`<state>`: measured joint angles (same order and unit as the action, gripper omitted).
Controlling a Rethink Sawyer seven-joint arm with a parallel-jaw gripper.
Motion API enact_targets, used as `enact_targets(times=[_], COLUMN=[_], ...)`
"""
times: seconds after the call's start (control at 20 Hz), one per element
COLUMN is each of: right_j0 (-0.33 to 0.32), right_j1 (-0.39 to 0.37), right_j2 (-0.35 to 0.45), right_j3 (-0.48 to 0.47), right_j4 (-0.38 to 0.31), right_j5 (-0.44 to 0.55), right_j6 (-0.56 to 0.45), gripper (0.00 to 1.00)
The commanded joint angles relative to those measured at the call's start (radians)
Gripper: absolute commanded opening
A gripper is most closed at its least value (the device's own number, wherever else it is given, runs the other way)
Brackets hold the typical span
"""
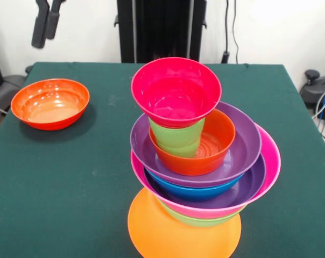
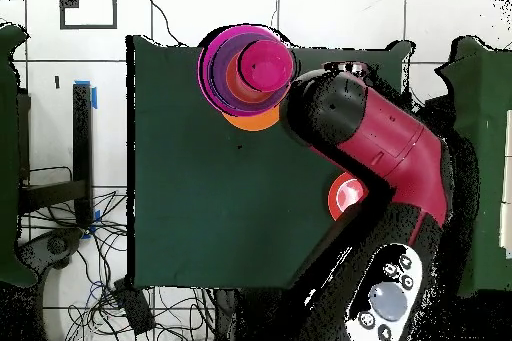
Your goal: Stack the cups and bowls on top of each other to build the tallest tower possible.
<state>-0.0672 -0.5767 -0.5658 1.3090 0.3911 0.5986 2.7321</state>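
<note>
The tower [image 1: 197, 161] is seen at the near edge of the green desk [image 1: 71, 177], topped by a magenta-red bowl [image 1: 176, 91] resting on the light-green cup [image 1: 177, 137]. A red-orange bowl [image 1: 50, 103] sits apart. The claw [image 1: 47, 21] is raised, empty, its jaws nearly together.

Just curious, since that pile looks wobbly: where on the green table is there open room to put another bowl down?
The dark green table is bare along the front left, between the lone glossy red-orange plastic bowl and the multicoloured tower of stacked bowls. The strip right of the tower is free too. It is crowded only around the tower's upturned orange base.
</note>
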Motion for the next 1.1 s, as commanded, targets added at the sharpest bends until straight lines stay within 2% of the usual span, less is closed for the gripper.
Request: enact_targets(times=[0.05, 0.3, 0.75, 1.1], right_j0=[-0.040, -0.065, -0.113, -0.157], right_j1=[0.087, 0.116, 0.168, 0.181], right_j2=[0.216, 0.240, 0.279, 0.345], right_j3=[0.122, 0.123, 0.118, 0.152], right_j4=[-0.104, -0.156, -0.263, -0.341], right_j5=[-0.084, -0.149, -0.163, -0.193], right_j6=[-0.127, -0.111, -0.151, -0.167], gripper=[1.00, 1.00, 1.00, 1.00])
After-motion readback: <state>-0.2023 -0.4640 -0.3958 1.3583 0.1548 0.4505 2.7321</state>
